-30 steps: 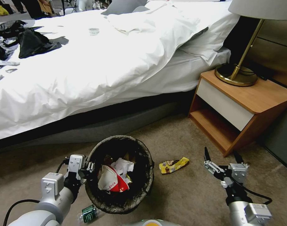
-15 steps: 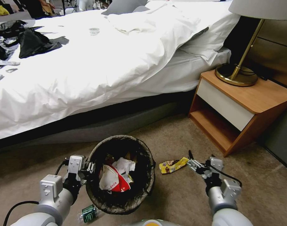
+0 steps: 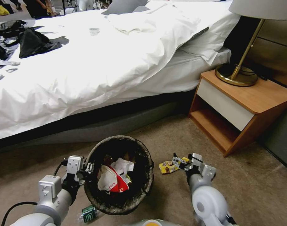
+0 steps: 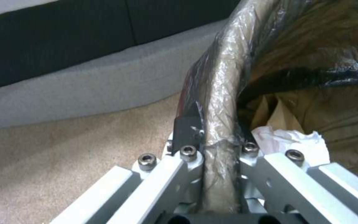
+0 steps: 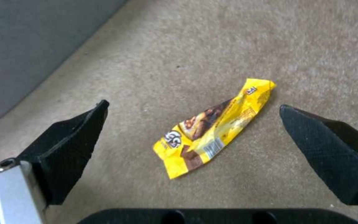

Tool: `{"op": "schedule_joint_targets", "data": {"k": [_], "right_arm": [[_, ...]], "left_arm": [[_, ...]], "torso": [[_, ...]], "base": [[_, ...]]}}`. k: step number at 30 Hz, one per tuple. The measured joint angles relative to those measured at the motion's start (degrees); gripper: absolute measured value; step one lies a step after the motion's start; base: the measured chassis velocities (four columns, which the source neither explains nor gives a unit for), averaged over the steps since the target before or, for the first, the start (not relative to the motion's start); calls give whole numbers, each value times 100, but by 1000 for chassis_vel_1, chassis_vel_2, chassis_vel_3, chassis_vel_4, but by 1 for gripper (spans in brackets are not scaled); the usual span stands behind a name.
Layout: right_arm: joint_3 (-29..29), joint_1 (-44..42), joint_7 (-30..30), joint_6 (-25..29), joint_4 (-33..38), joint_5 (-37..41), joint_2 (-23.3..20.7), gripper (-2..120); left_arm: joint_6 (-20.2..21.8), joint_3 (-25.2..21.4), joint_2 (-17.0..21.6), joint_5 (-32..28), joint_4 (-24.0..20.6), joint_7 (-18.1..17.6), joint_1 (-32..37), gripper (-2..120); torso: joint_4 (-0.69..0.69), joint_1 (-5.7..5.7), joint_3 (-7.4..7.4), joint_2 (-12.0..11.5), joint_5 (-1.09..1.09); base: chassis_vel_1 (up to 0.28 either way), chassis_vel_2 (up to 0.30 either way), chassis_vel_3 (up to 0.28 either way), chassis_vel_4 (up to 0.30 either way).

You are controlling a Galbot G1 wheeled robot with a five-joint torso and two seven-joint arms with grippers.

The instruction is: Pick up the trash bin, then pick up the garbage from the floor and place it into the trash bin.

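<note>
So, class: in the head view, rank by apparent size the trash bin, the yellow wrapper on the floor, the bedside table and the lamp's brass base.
1. bedside table
2. trash bin
3. lamp's brass base
4. yellow wrapper

The bin sits nearer the camera, so its real size against the table stays unsure.

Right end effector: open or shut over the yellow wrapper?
Open: right end effector has its fingers spread either side of the yellow wrapper, not touching it.

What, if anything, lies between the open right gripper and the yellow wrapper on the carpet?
Nothing visible. The right gripper hangs open over the yellow wrapper, bare carpet around it. The left gripper holds the bin.
</note>
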Motion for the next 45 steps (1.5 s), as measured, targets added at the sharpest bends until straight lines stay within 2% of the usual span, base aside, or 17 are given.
{"op": "schedule_joint_targets", "data": {"k": [2,5,14,22,32,45], "right_arm": [[-12,99,98,-66,-107,67,67,100],[-58,406,482,-270,-322,569,191,100],[-66,932,576,-378,-805,974,255,100],[-99,1410,570,-364,-1487,972,424,100],[-84,1781,842,-203,-2277,970,563,100],[-29,1925,1095,-30,-2665,948,662,100]], "left_arm": [[0,-1,10,-2,0,0,-5,1],[4,-14,31,-8,0,1,-18,1],[20,-20,13,12,0,1,-19,1],[26,0,-14,60,0,7,-20,1],[27,3,-18,74,0,26,-50,1],[27,12,14,73,0,53,-91,1]], "torso": [[0,0,0,0,0],[0,0,0,0,1],[-1,0,0,0,0],[0,0,0,0,1],[0,0,0,0,1],[0,0,0,0,1]], "base": [[0,0,0,0],[0,0,0,0],[0,0,0,0],[0,0,0,0],[0,0,0,0],[0,0,0,0]]}}
